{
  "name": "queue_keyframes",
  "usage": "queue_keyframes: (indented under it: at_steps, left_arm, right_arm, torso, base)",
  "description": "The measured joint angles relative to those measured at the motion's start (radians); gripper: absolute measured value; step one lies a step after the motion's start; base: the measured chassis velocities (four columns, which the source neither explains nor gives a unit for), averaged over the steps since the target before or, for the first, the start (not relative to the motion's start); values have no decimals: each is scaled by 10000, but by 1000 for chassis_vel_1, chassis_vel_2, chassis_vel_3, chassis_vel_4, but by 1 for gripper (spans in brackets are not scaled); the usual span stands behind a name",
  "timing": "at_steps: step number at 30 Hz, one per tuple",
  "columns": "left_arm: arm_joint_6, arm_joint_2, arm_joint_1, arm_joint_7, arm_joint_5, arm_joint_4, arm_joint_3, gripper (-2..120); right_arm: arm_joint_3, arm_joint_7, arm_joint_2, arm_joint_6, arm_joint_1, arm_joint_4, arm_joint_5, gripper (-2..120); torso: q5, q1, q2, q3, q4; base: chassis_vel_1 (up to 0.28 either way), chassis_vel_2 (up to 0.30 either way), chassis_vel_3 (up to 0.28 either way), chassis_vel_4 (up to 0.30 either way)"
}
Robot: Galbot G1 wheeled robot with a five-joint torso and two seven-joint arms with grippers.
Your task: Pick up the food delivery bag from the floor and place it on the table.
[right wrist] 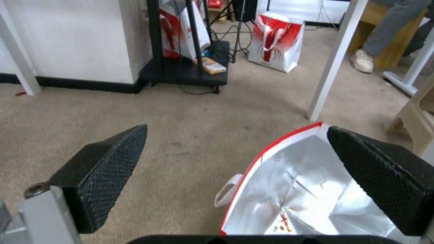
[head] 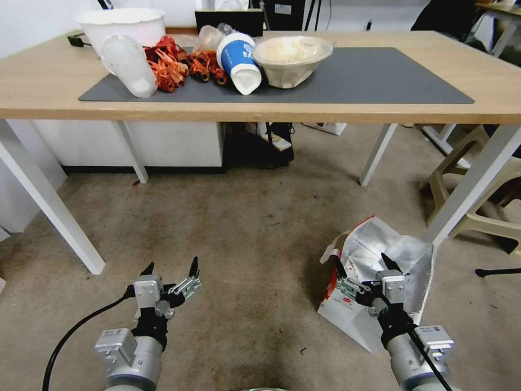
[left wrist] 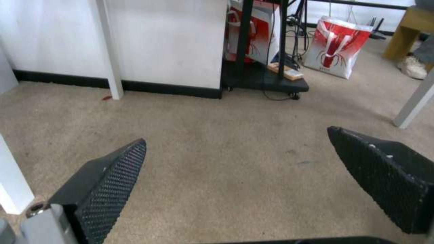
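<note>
Nothing is lifted yet; the food delivery bag (head: 380,282) stands open on the floor (head: 244,244) beside the table (head: 380,117) leg; my right gripper (head: 364,267) hovers wide above its mouth; my left gripper (head: 171,269) waits wide, well apart.

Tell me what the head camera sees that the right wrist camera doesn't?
The head view alone has the table top with its dark mat, bowls, a blue cup and red crayfish, plus the left gripper, open above bare floor. The right wrist view looks into the silver foil lining of the food delivery bag and shows another red and white bag farther back. Both share the delivery bag, the carpet and the open right gripper over it.
</note>
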Motion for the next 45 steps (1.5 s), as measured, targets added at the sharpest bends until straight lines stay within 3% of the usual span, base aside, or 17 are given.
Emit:
queue_keyframes:
  at_steps: [3, 18, 27, 31, 34, 35, 38, 45]
  left_arm:
    - [-6, 1, -10, 10, -6, 26, 9, 100]
    - [-6, 17, -55, 221, 28, 101, -24, 100]
    - [-574, 66, -82, 680, 268, 241, -164, 100]
    - [-839, 130, 25, 762, 762, 258, -173, 100]
    - [-1110, 145, 216, 742, 1204, 327, -55, 100]
    - [-1110, 145, 216, 742, 1204, 327, -55, 100]
    - [-1276, 156, 255, 663, 1300, 381, -46, 100]
    - [-1379, 292, 270, 553, 1323, 371, -98, 100]
  right_arm:
    - [0, 1, 11, -1, 0, 0, 0, 100]
    - [18, 21, -57, -2, -22, -77, 0, 100]
    - [316, 81, -209, 166, 81, -74, 186, 100]
    - [1117, 170, -1091, 145, 453, -286, 931, 100]
    - [2299, 358, -2640, 51, 947, -1098, 1721, 100]
    - [2299, 358, -2640, 51, 947, -1098, 1721, 100]
    - [3187, 405, -3819, -308, 1425, -2081, 2561, 100]
    - [3294, 677, -5240, -1342, 2606, -3597, 3311, 100]
  torso:
    - [-1, -12, -153, -141, 0]
    - [0, -52, -293, -147, 0]
    - [0, -49, -255, -147, -1]
    - [1, -46, -241, -147, -1]
    - [6, -43, -232, -147, 0]
    - [6, -43, -232, -147, 0]
    - [3, -41, -223, -147, 0]
    - [0, -39, -213, -147, 1]
  base:
    - [0, 0, 0, 0]
    - [0, 0, 0, 0]
    - [0, 0, 0, 0]
    - [0, 0, 0, 0]
    - [0, 0, 0, 0]
    - [0, 0, 0, 0]
    - [0, 0, 0, 0]
    - [0, 0, 0, 0]
